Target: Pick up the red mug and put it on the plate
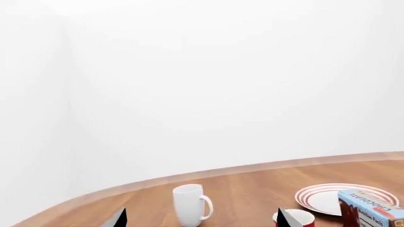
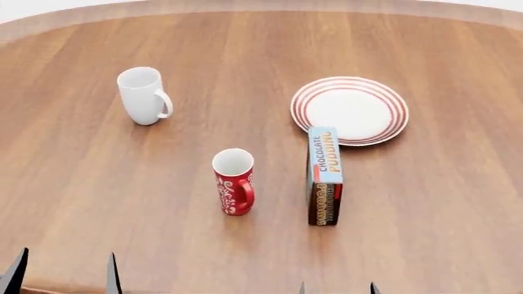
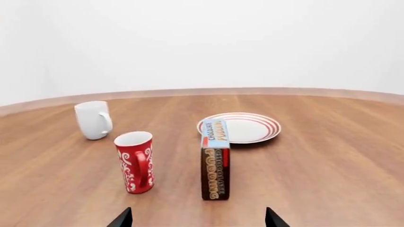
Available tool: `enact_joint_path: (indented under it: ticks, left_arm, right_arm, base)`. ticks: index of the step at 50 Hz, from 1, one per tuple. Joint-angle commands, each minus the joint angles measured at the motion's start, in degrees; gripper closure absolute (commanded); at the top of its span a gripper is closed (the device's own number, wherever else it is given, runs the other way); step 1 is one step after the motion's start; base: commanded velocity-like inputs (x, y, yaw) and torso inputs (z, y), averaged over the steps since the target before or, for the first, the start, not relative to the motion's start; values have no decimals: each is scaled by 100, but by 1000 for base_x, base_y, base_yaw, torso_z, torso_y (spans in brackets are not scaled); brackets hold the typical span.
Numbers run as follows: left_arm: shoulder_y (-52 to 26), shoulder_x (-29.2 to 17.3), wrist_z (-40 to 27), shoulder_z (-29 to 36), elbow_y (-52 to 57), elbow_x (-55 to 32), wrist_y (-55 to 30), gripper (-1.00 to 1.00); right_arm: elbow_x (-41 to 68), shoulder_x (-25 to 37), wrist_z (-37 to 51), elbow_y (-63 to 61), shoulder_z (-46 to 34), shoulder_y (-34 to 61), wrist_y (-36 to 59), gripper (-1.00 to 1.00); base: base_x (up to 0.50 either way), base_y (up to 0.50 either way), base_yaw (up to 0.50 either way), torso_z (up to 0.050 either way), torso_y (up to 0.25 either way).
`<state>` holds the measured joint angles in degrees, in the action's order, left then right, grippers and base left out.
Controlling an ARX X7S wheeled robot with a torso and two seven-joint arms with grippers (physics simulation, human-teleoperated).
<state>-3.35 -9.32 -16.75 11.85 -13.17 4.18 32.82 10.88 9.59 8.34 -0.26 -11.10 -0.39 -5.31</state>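
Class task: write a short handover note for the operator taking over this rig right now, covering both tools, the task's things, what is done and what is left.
Left tool: open, empty, at the near table edge.
Right tool: open, empty, also at the near edge.
Red mug: upright on the table, untouched, handle toward the robot.
Plate: farther back and right, bare, behind the chocolate pudding box.
White mug: far left, not part of the job.
Done: nothing.
Left: grasp the red mug, lift it past the box, set it on the plate.

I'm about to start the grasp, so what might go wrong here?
The upright chocolate pudding box stands between the tall red patterned mug and the red-ringed white plate, just short of the plate's near rim; a low carry might topple it. The mug's handle faces the robot, so a front grasp may knock it.
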Motion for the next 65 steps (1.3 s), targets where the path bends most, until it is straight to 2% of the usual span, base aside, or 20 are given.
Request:
enact_joint_path:
  ticks: [1, 42, 65]
  left_arm:
    - [-7, -32, -43, 46, -1, -15, 2, -100]
    - [-29, -133, -175, 191, 9, -65, -23, -100]
    - [-45, -183, -242, 266, 2, -95, -7, -100]
  right_arm:
    - [32, 35, 45, -35, -38, -12, -4, -100]
    - [162, 127, 145, -4, -153, 11, -90, -100]
    - [231, 165, 211, 40, -195, 35, -130, -100]
  base:
    - [4, 199, 0, 0, 0]
    - [7, 193, 0, 0, 0]
    - [20, 12, 0, 0, 0]
